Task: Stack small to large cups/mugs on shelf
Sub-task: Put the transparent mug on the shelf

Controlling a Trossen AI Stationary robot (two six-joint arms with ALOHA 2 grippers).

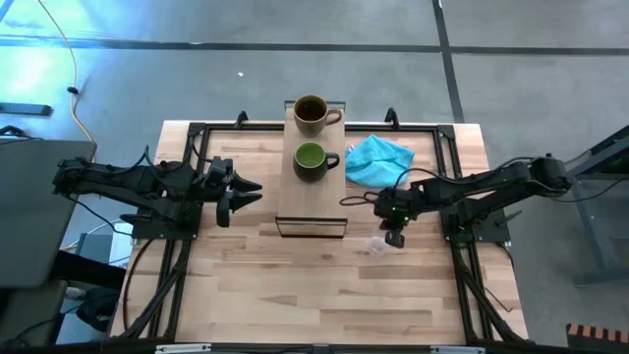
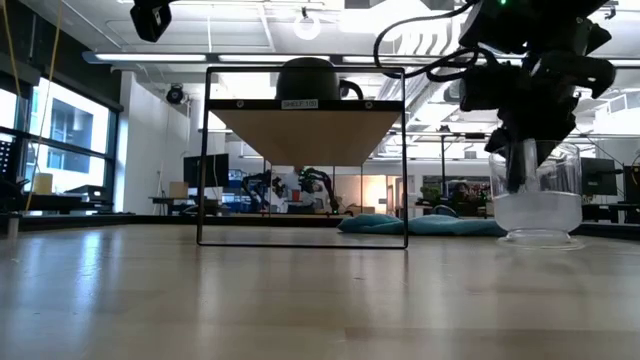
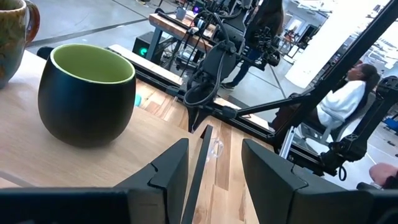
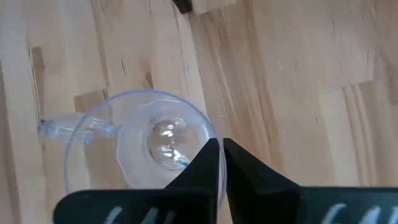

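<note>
Right wrist view shows the right end effector [image 4: 222, 163] pinched shut on the rim of the clear glass cup [image 4: 146, 146] standing on the table [image 1: 295, 285] beside the shelf [image 1: 311, 205]; the pick-up is underway; next it needs lifting toward the green mug [image 1: 314, 159]; the left end effector [image 1: 246, 195] waits half open, empty.

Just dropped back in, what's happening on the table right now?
The right gripper has closed on the rim of the small clear glass cup, which sits on the table beside the shelf. The brown mug and the green mug already stand on the shelf, side by side, not stacked. The left gripper hangs open at the shelf's edge near the green mug, holding nothing. A turquoise cloth lies on the table.
</note>
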